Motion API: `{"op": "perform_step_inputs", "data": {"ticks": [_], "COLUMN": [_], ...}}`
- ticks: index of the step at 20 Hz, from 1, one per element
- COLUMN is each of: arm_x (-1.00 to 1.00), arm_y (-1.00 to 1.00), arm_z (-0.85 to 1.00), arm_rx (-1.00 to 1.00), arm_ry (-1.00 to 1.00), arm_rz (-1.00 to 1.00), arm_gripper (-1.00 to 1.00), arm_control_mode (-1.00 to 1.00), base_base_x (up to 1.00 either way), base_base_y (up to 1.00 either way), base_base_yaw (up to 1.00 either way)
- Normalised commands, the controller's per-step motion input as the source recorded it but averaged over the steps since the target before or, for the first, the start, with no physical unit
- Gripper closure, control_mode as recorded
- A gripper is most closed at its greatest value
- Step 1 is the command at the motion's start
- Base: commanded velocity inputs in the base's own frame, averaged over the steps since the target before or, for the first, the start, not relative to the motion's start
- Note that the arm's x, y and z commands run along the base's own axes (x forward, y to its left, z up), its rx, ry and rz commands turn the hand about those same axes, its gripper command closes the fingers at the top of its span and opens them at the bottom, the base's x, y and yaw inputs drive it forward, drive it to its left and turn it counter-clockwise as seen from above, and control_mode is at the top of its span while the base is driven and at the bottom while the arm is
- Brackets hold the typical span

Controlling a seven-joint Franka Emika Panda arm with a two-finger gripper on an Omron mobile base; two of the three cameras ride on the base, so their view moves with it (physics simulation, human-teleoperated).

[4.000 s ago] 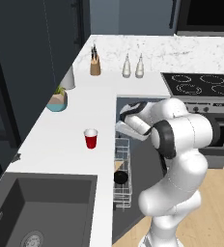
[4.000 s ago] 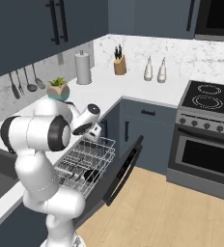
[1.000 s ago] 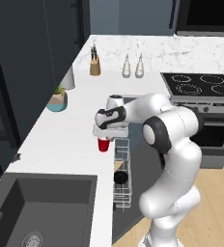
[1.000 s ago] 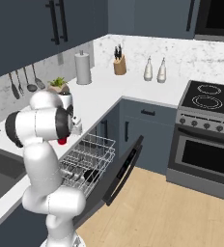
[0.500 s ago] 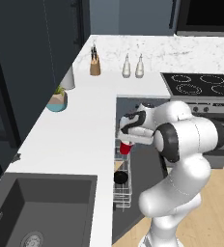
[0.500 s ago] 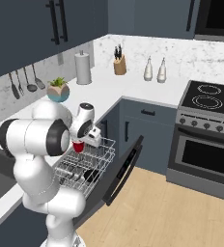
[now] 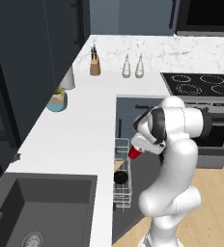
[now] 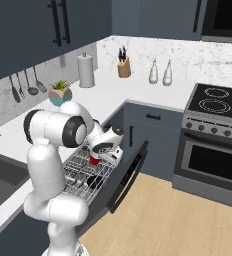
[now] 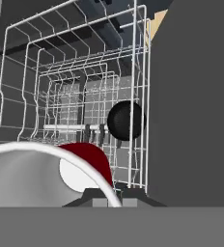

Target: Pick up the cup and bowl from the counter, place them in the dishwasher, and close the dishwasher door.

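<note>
My gripper is shut on the red cup, holding it tilted just above the white wire rack of the open dishwasher. From the right base view the cup hangs under the gripper over the rack. The black bowl lies in the rack, below and left of the cup; it also shows as bowl. In the hand view the cup with its white rim fills the lower left at the gripper, with the bowl beyond among the wires. The dishwasher door hangs open.
On the white counter stand a teal plant pot, a paper towel roll, a knife block and two bottles. A sink lies at the near left, the stove at the right.
The arm has carried the red cup off the counter, rightward and down over the dishwasher rack. The bowl in the rack has not moved.
</note>
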Motion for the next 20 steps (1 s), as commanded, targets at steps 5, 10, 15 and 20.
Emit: {"op": "perform_step_inputs", "data": {"ticks": [5, 10, 15, 20], "arm_x": [0.71, 0.83, 0.93, 0.86], "arm_y": [0.01, 0.06, 0.01, 0.01], "arm_z": [-0.53, -0.41, -0.66, -0.91], "arm_rx": [0.11, 0.0, 0.0, 0.0], "arm_ry": [0.01, 0.03, 0.01, 0.04], "arm_rz": [0.03, 0.0, 0.0, 0.0], "arm_gripper": [1.0, 1.0, 1.0, 1.0], "arm_control_mode": [-1.0, -1.0, -1.0, -1.0], "base_base_x": [0.0, 0.0, 0.0, 0.0], "base_base_y": [0.0, 0.0, 0.0, 0.0], "base_base_yaw": [0.0, 0.0, 0.0, 0.0]}}
